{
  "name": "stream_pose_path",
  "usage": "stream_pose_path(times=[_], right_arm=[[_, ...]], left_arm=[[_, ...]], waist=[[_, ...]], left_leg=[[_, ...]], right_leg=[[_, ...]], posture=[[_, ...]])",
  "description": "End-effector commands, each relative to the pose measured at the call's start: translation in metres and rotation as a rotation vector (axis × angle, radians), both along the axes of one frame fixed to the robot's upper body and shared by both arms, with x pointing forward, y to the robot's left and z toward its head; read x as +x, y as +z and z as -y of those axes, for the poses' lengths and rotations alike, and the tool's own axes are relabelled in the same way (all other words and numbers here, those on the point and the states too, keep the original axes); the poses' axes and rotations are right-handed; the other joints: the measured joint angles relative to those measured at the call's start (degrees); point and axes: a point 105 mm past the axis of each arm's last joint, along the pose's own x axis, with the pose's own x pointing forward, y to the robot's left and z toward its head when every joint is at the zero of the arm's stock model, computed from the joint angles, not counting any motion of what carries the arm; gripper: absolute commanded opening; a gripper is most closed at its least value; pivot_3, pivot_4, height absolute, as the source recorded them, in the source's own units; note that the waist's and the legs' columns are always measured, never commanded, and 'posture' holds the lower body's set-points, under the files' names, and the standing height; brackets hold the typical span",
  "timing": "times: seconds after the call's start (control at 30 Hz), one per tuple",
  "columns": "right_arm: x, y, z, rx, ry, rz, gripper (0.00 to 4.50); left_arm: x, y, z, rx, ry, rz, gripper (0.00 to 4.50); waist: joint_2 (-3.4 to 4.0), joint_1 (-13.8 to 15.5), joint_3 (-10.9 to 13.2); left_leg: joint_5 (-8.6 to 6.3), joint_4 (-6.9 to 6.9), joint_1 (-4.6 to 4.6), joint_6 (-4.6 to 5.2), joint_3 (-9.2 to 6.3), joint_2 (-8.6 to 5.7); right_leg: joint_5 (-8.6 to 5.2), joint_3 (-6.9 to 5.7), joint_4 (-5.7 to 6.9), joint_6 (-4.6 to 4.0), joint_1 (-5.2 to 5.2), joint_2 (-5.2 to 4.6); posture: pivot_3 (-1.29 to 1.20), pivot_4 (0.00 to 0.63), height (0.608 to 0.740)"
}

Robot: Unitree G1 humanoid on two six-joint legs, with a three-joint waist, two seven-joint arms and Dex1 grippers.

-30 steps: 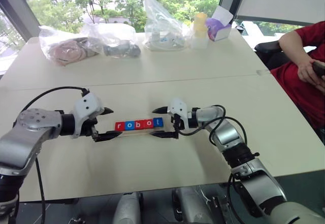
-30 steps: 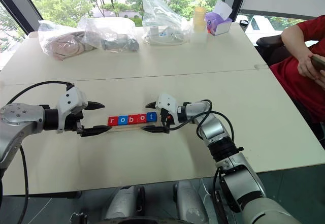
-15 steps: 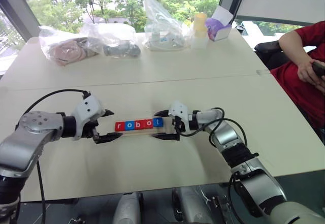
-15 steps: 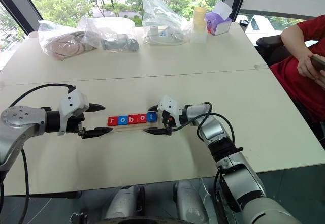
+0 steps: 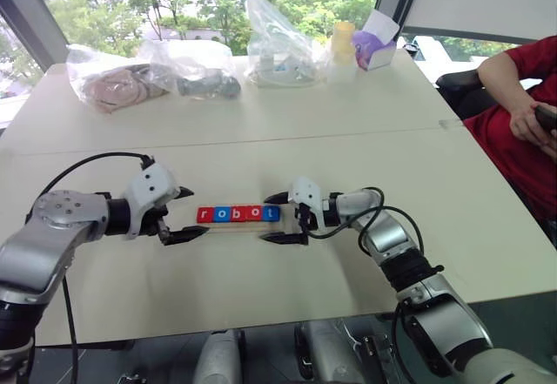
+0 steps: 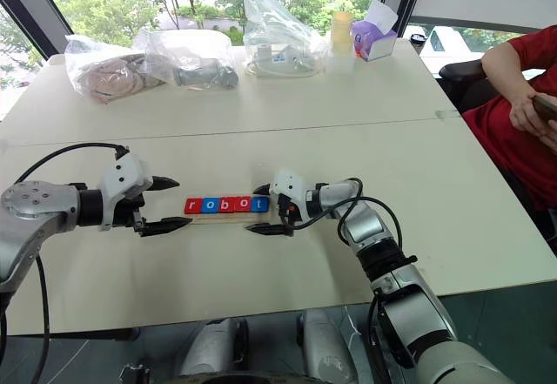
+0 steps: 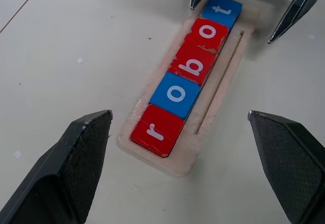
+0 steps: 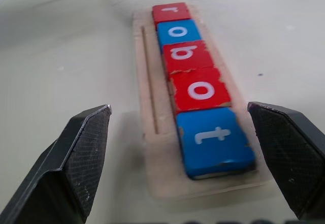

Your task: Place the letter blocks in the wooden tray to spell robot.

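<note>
The wooden tray [image 7: 216, 102] is seen lying lengthwise, left to right, near the middle of the pale table [image 5: 261, 297], a little toward the near edge. Five letter blocks [image 5: 238, 214] are lined up in it, touching one another and spelling "robot" from left to right: a red r [image 7: 157, 130], a blue o [image 7: 176, 94], a red b [image 7: 193, 65], a red o [image 7: 207, 32] and a blue t [image 7: 220, 10]. The row is set along the far side of the tray, and a strip of bare wood with a thin groove is left on the near side.

The left gripper [image 5: 184, 214] is held just beyond the tray's left end, its two black fingers spread wide, with nothing grasped between them. The right gripper [image 5: 280, 218] is held at the tray's right end, by the t, its fingers likewise spread wide and empty; whether its fingertips touch the table or the tray is hard to judge.

Along the far side of the table, clear plastic bags [image 5: 278, 40] with contents, a pale bottle [image 5: 342, 53] and a purple tissue box [image 5: 376, 44] are seen. At the far right, a person in a red sleeve [image 5: 522, 114] is seated
</note>
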Motion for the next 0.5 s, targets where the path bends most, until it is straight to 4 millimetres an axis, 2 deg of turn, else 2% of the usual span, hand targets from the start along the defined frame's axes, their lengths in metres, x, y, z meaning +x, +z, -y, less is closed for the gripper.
stream_pose_path(times=[0.03,0.13,0.23,0.37,0.5], right_arm=[[0.012,0.036,0.009,0.091,-0.084,0.100,4.47],[0.006,0.051,0.023,0.137,-0.142,0.096,4.47],[-0.016,0.060,0.044,0.179,-0.211,0.032,4.47],[-0.047,0.059,0.064,0.175,-0.291,-0.073,4.47],[-0.057,0.052,0.069,0.156,-0.360,-0.128,4.47]], left_arm=[[-0.001,0.016,-0.012,-0.088,0.056,0.039,4.50],[-0.015,0.010,-0.026,-0.089,0.101,0.002,4.50],[-0.033,0.006,-0.041,-0.105,0.167,-0.025,4.50],[-0.047,0.006,-0.054,-0.179,0.278,-0.031,4.50],[-0.044,-0.006,-0.057,-0.235,0.355,-0.030,4.50]], waist=[[0.00,0.0,0.0],[0.00,-0.1,0.0],[-0.01,0.1,0.0],[-0.01,0.5,0.0],[-0.01,0.2,0.0]], left_leg=[[0.00,0.00,-0.01,0.00,0.00,0.03],[0.00,-0.06,0.00,0.00,-0.05,0.11],[-0.01,-0.14,-0.02,-0.01,-0.07,0.17],[-0.02,-0.17,-0.10,-0.03,-0.15,0.17],[0.00,-0.05,0.16,-0.08,-0.13,0.19]], right_leg=[[0.00,0.00,0.00,0.00,0.00,-0.01],[0.02,0.02,0.00,0.04,-0.06,-0.02],[0.01,-0.01,-0.01,0.03,-0.07,-0.02],[-0.11,-0.04,-0.08,-0.14,-0.08,-0.17],[-0.16,0.03,-0.10,-0.13,0.08,-0.21]], posture=[[0.00,0.150,0.740],[0.00,0.150,0.740],[0.00,0.150,0.740],[0.00,0.150,0.740],[0.00,0.150,0.740]])
